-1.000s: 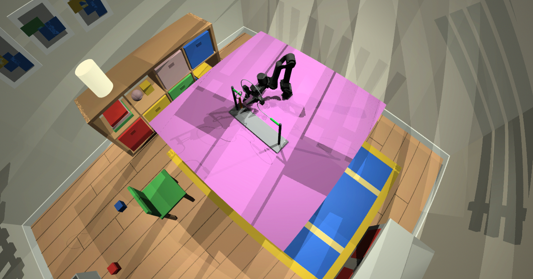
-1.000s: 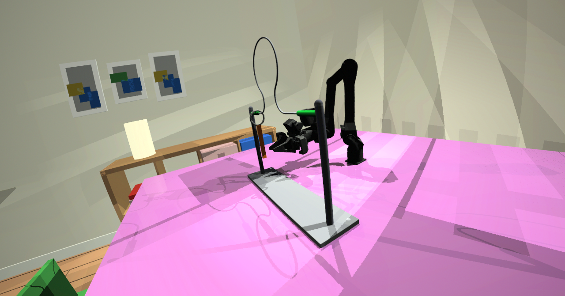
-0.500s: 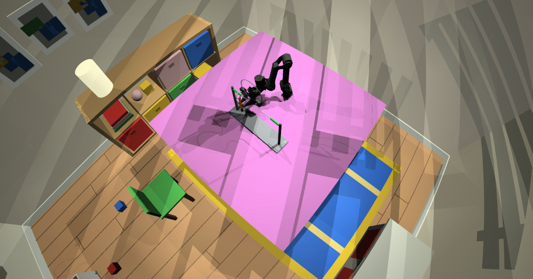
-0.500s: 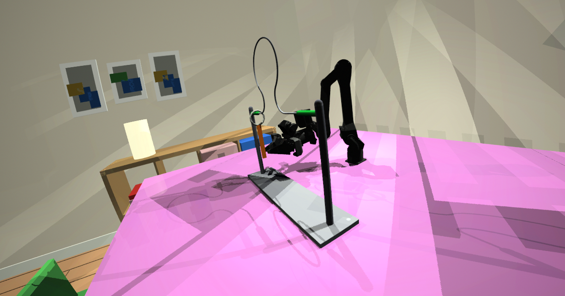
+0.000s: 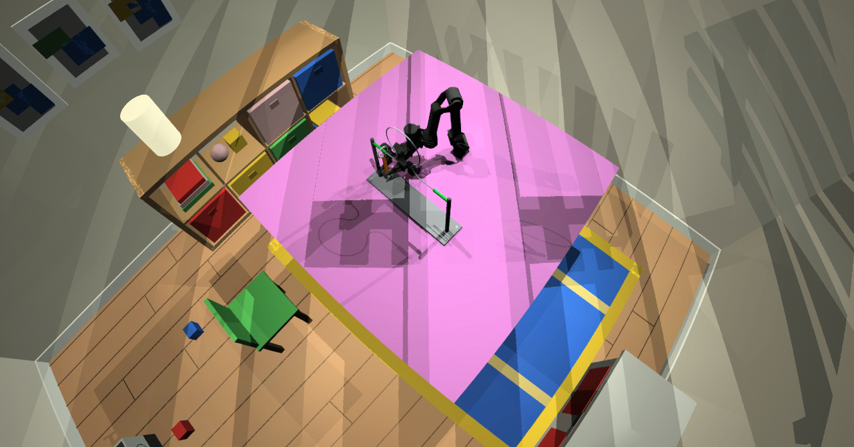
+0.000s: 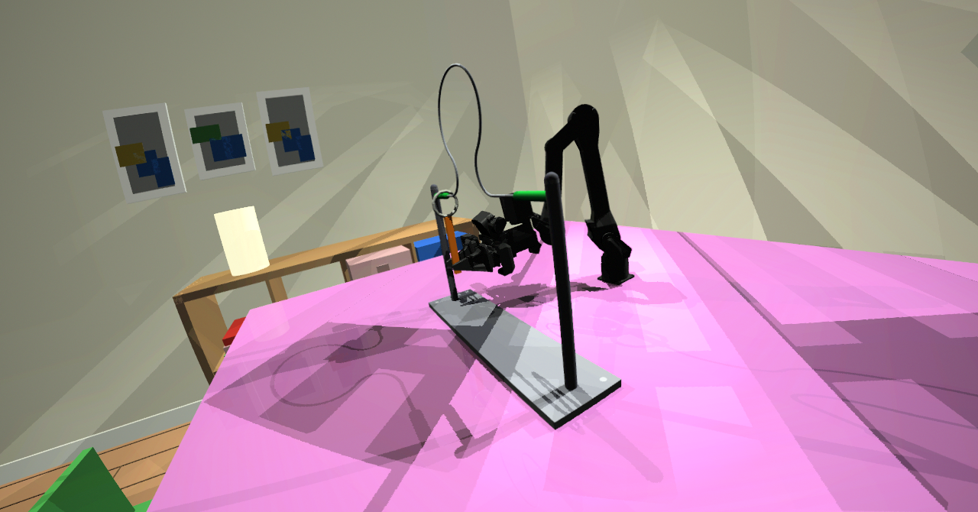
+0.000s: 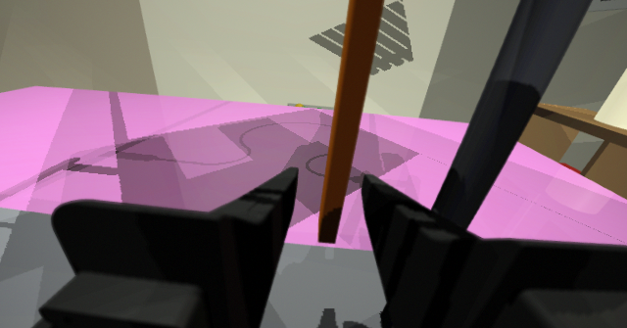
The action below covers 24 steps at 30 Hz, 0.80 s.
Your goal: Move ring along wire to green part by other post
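Note:
The ring [image 6: 456, 204] hangs around the green part [image 6: 443, 196] [image 5: 379, 147] beside the left post [image 6: 451, 286] [image 7: 511, 88]. Its orange handle [image 6: 451, 238] [image 7: 360, 49] [image 5: 385, 162] hangs down. My gripper [image 7: 330, 179] [image 6: 456, 263] [image 5: 381, 174] is partly open at the handle's lower end. In the wrist view the handle shows between the fingertips, with a gap on each side. The thin grey wire [image 6: 480, 118] rises in a tall loop. The other green part [image 6: 528, 196] [image 5: 440, 195] is beside the right post [image 6: 561, 283] [image 5: 448, 214]. The ring is out of the wrist view.
The grey base plate [image 6: 506, 345] [image 5: 417, 205] carries both posts on the pink table top [image 6: 684, 433]. In the wrist view the left post stands just right of the fingers. In the top view the wire loop passes over the arm near the gripper.

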{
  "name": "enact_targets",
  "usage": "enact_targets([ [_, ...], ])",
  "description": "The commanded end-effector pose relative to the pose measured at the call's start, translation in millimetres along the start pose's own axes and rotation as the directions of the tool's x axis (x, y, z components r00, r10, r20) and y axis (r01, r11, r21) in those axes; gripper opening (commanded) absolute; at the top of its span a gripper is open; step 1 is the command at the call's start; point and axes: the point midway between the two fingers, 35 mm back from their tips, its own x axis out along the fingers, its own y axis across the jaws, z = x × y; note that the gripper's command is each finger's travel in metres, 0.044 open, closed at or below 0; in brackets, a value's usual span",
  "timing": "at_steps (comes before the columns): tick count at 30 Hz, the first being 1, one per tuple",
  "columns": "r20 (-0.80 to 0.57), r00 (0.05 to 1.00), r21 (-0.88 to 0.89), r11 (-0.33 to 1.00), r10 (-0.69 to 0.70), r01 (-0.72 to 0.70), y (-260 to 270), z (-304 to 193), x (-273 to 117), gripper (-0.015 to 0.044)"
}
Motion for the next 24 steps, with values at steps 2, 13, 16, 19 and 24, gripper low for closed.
enact_targets([
  [2,0.004,1.000,0.004,1.000,-0.004,0.004,-0.2,0.4,8.4,0.0160],
  [13,0.005,1.000,0.004,1.000,-0.004,0.004,1.1,-0.3,17.2,0.0160],
  [16,0.005,1.000,0.004,1.000,-0.004,0.004,1.1,-0.3,17.2,0.0160],
  [19,0.005,1.000,0.004,1.000,-0.004,0.004,1.1,-0.3,17.2,0.0160],
  [24,0.005,1.000,0.004,1.000,-0.004,0.004,1.1,-0.3,17.2,0.0160],
])
